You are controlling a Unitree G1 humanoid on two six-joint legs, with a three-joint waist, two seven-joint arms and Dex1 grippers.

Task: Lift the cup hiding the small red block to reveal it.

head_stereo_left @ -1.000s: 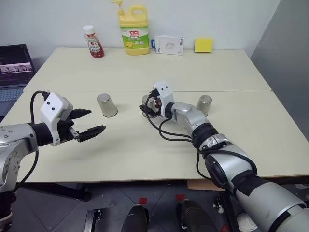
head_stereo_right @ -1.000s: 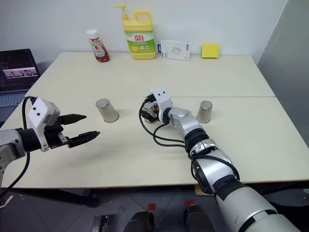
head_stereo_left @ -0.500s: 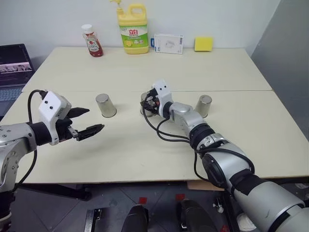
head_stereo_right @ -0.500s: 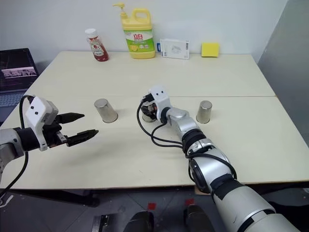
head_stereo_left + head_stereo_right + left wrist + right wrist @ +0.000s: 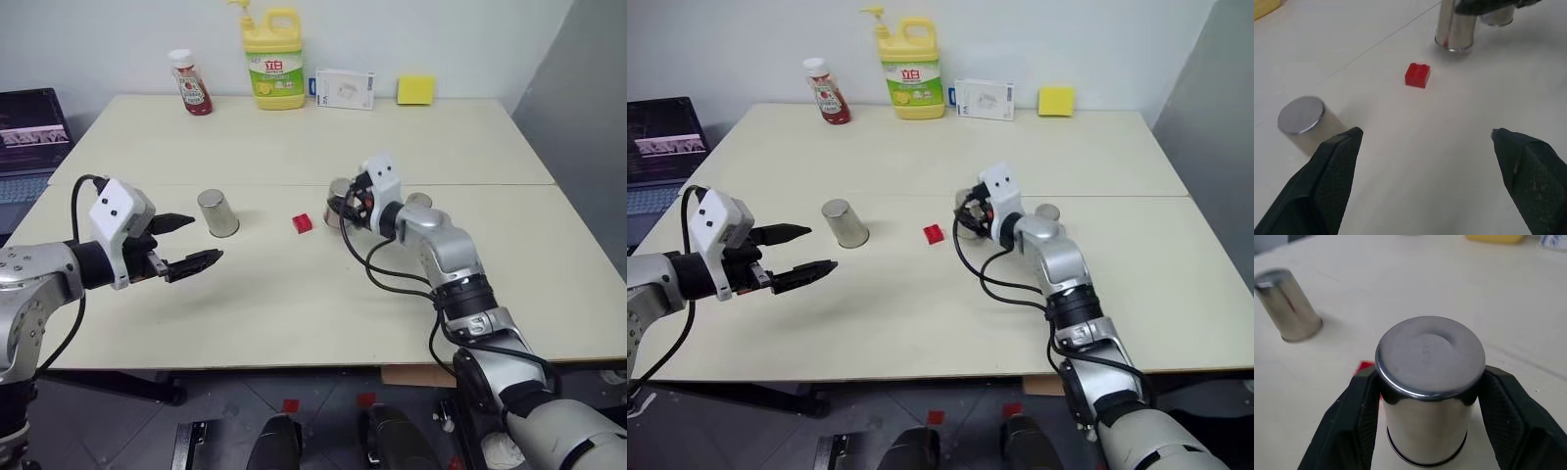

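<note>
The red block (image 5: 303, 223) sits alone in the middle of the frame, with bare table (image 5: 294, 304) all around it. A cup (image 5: 217, 213) stands to its left. To its right, the right gripper (image 5: 351, 208) is clamped on another cup (image 5: 340, 201). A third cup (image 5: 419, 202) stands just behind that arm. The lower middle of the frame is open table. The left gripper (image 5: 180, 245) hangs wide open at the left.

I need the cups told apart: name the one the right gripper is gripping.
The middle cup, clamped upside down between the right gripper fingers, just right of the small red block. The left cup and the right cup stand ungripped.
</note>
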